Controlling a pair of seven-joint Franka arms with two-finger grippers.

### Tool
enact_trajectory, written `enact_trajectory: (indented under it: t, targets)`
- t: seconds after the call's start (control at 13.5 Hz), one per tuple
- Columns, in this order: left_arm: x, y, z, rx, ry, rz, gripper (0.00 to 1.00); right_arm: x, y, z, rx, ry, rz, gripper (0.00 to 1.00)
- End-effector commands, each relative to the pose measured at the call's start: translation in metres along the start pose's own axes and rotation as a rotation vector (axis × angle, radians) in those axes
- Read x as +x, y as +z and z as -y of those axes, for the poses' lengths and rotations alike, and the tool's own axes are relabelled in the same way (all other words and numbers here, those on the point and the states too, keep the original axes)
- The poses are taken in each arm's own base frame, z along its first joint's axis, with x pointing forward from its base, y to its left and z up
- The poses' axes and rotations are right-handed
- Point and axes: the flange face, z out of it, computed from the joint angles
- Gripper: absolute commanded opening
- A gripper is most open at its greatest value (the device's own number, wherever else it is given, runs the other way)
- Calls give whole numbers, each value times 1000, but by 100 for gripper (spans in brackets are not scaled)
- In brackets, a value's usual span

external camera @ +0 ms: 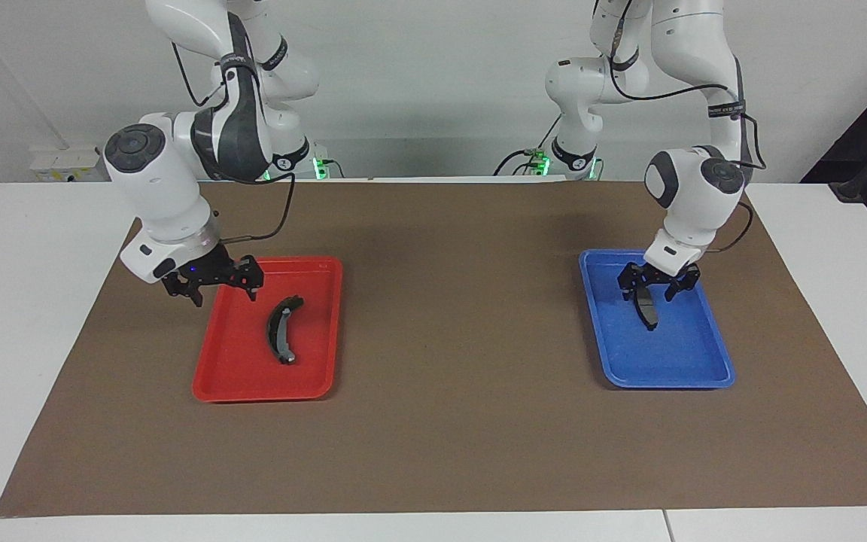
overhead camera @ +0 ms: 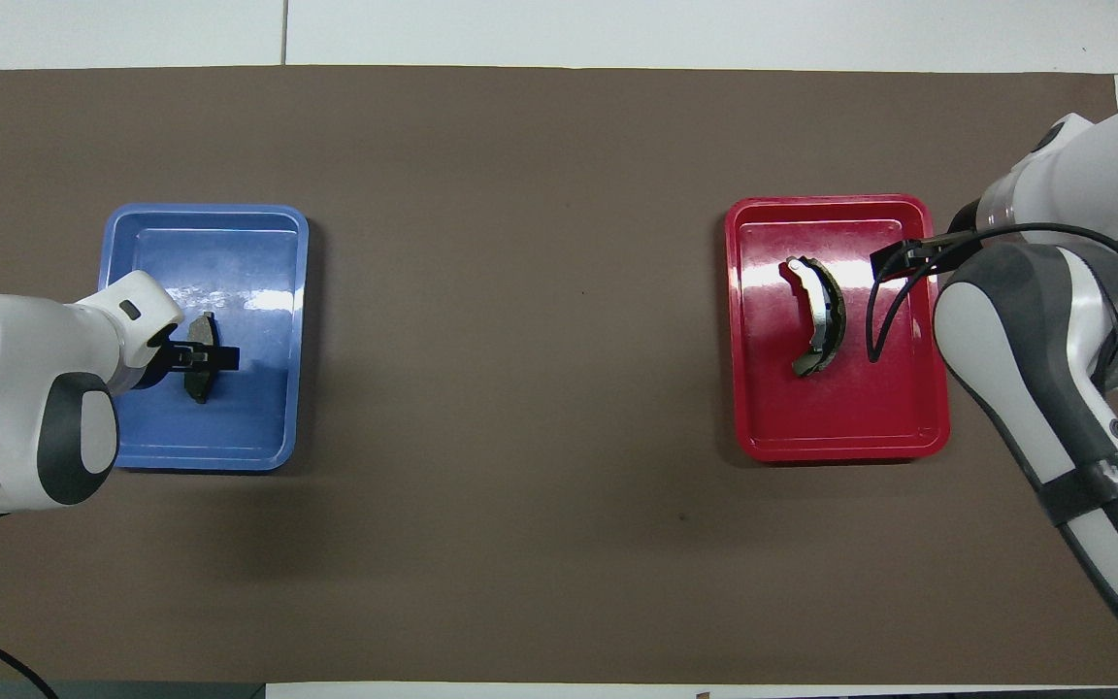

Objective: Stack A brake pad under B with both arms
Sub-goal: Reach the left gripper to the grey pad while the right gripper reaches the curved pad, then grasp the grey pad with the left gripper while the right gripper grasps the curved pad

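Observation:
The A brake pad (external camera: 647,312) (overhead camera: 200,386), short and dark grey, lies in the blue tray (external camera: 667,380) (overhead camera: 200,461). My left gripper (external camera: 648,295) (overhead camera: 196,357) is low over it, open, with a finger on each side of the pad's middle. B (external camera: 281,331) (overhead camera: 819,316), the long curved piece with a pale tip, lies in the red tray (external camera: 260,393) (overhead camera: 836,449). My right gripper (external camera: 224,296) (overhead camera: 901,257) hangs open above that tray's edge toward the right arm's end, beside B and apart from it.
Both trays sit on a brown mat (external camera: 448,316) that covers most of the white table. The red tray is toward the right arm's end, the blue one toward the left arm's end, with bare mat between them.

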Motion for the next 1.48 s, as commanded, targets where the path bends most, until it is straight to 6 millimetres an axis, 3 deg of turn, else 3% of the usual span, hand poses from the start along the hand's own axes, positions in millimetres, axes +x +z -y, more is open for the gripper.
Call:
enact_trajectory:
  t: [0.0,0.37,0.67,0.74,0.96,1.04,1.11,1.26,1.41]
  targets:
    - [0,4,5,11,12,-16,97,-5,16,19,15,52,-9,97]
    - [0,13,7,13,15,-15,95,-3,47,28,15,49,7,81]
    - [-3,25,9,12,12,9,91,4,79,30,28,76,15,82]
    - [-4,26,10,12,10,11,84,5,87,39,36,83,16,89]
    - [-5,27,10,9,7,35,23,7,111,51,33,81,34,85]
    - [-6,27,11,9,7,39,9,7,114,52,32,83,39,84]
    - [-5,26,11,9,6,36,2,5,116,55,31,71,46,82]
    - [-3,24,11,10,7,32,1,3,123,55,30,68,55,80]
    - [10,10,16,13,0,14,1,2,125,55,25,64,58,79]
